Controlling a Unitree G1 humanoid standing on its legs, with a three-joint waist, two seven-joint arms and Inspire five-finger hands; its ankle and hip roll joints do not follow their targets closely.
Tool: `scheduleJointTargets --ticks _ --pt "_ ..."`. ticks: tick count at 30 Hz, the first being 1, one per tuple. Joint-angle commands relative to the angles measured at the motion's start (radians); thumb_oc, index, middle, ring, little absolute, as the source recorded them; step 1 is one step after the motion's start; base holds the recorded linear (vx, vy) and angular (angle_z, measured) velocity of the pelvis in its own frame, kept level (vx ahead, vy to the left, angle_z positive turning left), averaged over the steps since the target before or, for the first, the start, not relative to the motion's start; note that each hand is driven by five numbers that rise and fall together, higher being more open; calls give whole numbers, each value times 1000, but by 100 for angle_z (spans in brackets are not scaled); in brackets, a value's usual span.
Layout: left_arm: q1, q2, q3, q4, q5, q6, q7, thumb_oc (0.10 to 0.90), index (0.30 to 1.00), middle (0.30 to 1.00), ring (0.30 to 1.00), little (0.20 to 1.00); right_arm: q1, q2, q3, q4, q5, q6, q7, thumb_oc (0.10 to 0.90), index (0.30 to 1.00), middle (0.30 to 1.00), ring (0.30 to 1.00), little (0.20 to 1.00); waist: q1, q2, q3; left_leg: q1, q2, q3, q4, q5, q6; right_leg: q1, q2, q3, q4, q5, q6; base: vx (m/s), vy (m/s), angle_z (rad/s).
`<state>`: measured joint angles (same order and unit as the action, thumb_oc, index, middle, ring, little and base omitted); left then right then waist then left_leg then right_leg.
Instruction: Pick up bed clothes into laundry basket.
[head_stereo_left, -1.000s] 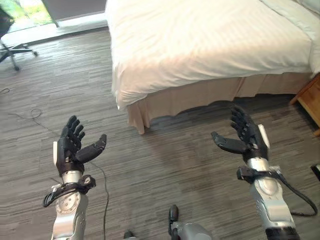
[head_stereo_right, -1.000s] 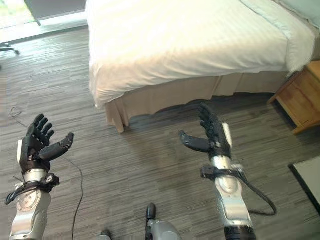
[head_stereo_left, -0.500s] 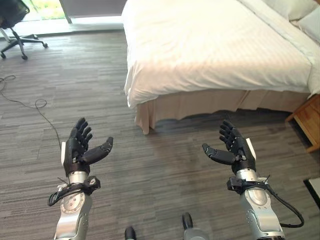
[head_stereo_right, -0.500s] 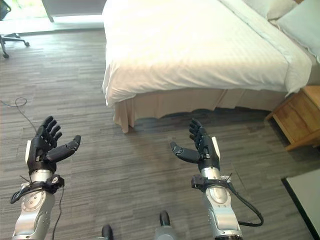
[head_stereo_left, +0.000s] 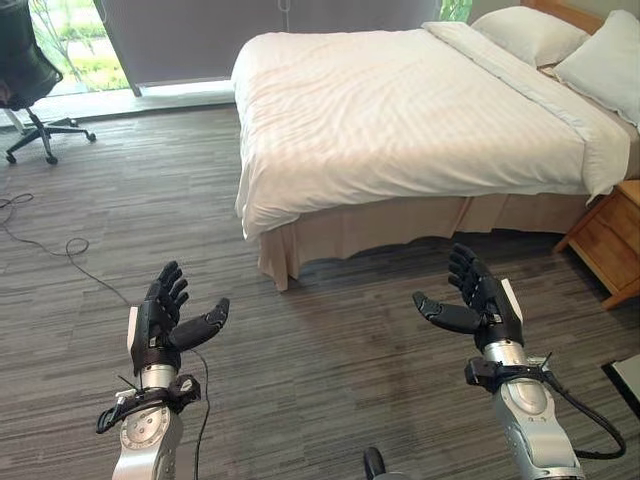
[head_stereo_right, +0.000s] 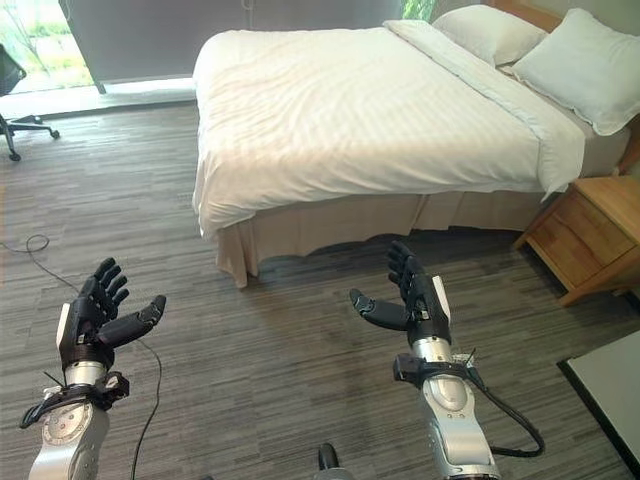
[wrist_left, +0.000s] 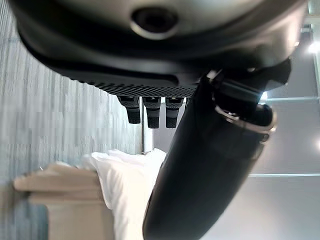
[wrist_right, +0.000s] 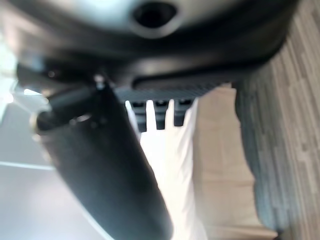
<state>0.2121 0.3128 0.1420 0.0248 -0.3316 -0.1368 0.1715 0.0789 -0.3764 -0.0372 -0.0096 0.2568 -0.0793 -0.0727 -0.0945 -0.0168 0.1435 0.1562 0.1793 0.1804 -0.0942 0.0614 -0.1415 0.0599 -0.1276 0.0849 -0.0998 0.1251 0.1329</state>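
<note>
Daylight comes in from the window (head_stereo_left: 70, 45) at the far left and falls across the white bed cover (head_stereo_left: 400, 110), which glares pale but still shows its folds. The floor (head_stereo_left: 300, 350) is evenly lit, with a soft dark shadow under the bed's near edge. Both eye views are sharp. Each wrist view is blurred close up: the left hand (wrist_left: 210, 165) and the right hand (wrist_right: 105, 180) show as dark, unfocused bulk.

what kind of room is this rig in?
Looks like a bedroom, probably a hotel room: a made bed with white bedding and pillows, a wooden nightstand beside it, and an office chair by the window. Both hands are open and empty.
</note>
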Motion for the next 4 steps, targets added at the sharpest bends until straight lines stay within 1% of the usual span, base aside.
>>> scheduleJointTargets --ticks 1,4 --pt "-81 90 47 -63 43 -70 12 800 900 900 900 900 -85 1 -38 -97 14 -88 -6 800 900 900 900 900 -3 -41 -43 7 -19 -10 7 -128 45 32 -69 -64 19 -135 10 0 0 0" --pt "-78 91 50 -60 42 -69 13 800 900 900 900 900 -88 2 -33 -93 19 -88 -5 800 900 900 900 900 -3 -40 -44 5 -17 -11 7 -126 44 32 -68 -66 19 -135 8 0 0 0"
